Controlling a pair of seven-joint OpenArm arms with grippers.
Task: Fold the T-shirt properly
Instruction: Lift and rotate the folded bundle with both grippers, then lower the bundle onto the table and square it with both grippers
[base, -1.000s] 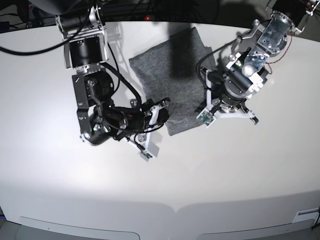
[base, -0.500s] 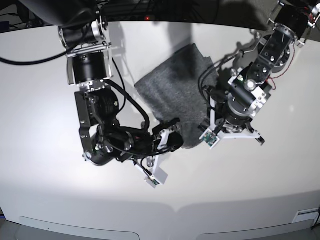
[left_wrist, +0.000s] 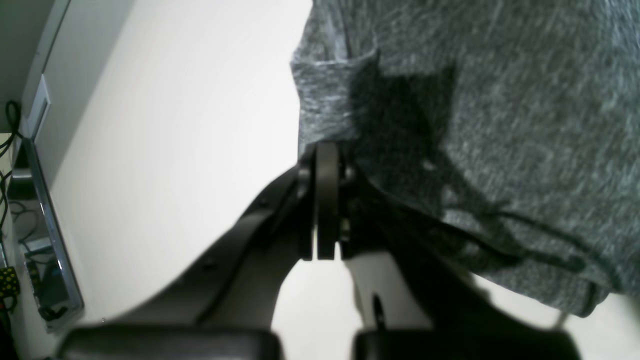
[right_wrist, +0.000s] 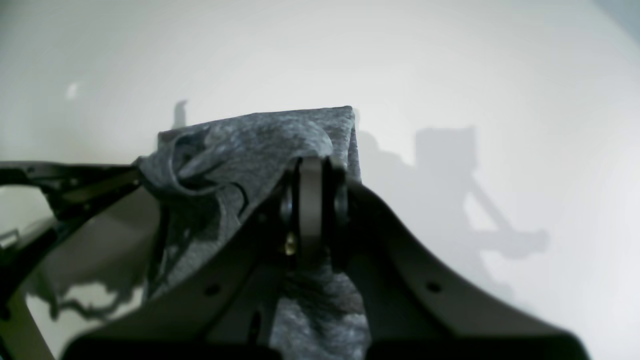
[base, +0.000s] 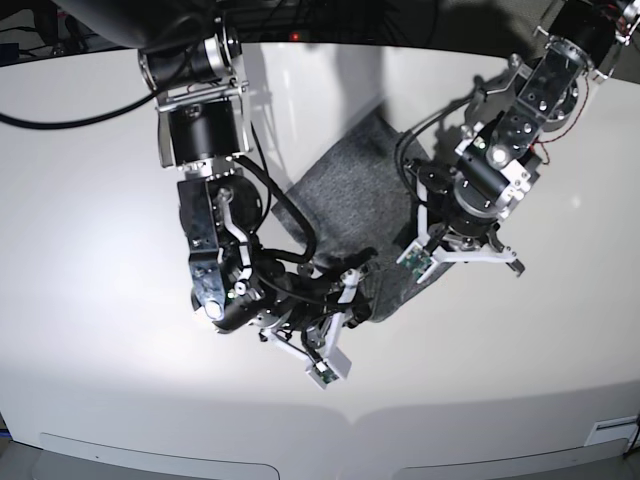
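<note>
Pinching near corners of the grey T-shirt (base: 345, 195): right gripper (right_wrist: 312, 175) and left gripper (left_wrist: 322, 160), both clamped on fabric above white table (base: 90, 200).

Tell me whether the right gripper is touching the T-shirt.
Touching. The right wrist view shows the right gripper shut on the T-shirt, grey fabric bunched around its fingertips.

Both arms have swung toward the table's near edge, dragging the T-shirt (base: 350, 200) along, now narrower and slanted.
</note>
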